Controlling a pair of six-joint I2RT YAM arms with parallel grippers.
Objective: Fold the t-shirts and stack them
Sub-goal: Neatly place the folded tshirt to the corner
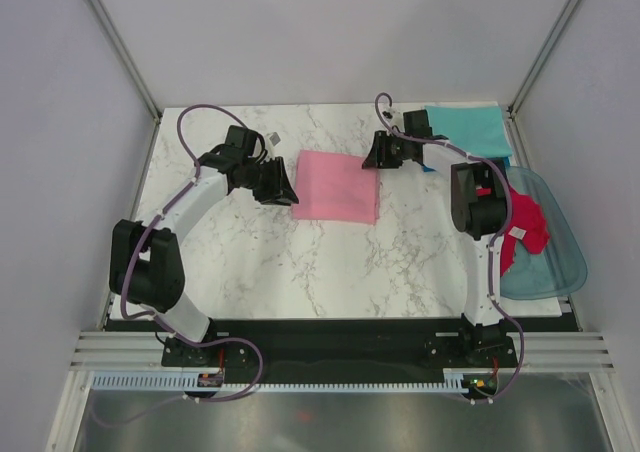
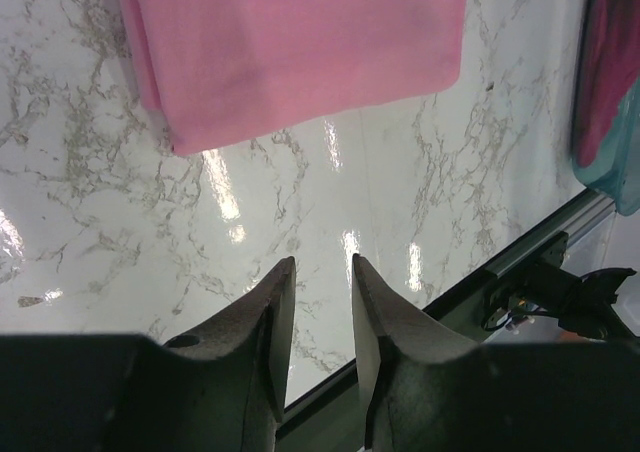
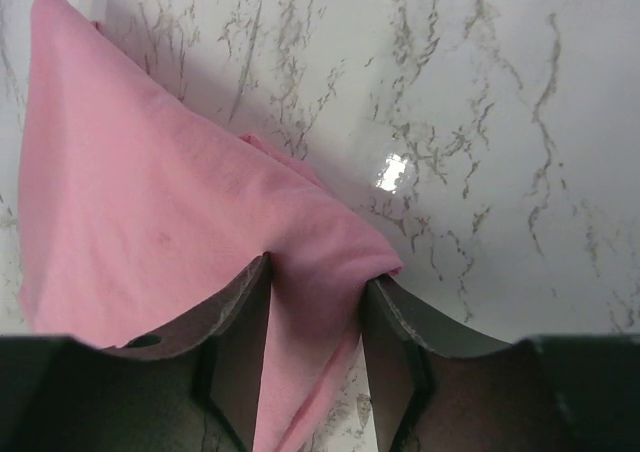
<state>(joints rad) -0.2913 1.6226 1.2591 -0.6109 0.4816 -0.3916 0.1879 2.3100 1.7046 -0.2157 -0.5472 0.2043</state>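
Pink shirt (image 1: 335,185): folded to a flat rectangle, lying mid-table on the marble table (image 1: 250,262), between the two arms. Long sides run left to right. Its far right corner is lifted and bunched.

Right gripper (image 1: 372,156): at that far right corner of the pink shirt. In the right wrist view a fold of pink cloth fills the gap between the fingers (image 3: 240,322) and touches both inner faces. The jaws are closed about halfway on the cloth, but the corner is not yet held. The cloth beyond the fingers rises in a peak and casts a shadow on the marble.

Left gripper (image 2: 322,297): at the left edge of the pink shirt, just beside it, not touching. The left wrist view shows a narrow slit between the fingers with bare marble behind. Nothing is held. The shirt's nearest corner lies apart from the fingertips.

Teal shirt (image 1: 465,125): folded flat at the far right corner of the table, behind the right arm.

Red shirt (image 1: 527,222): crumpled, lying in the clear bluish tub (image 1: 565,262) at the right edge of the table. A small white tag shows on its near side. Only the tub's bluish floor shows under it.
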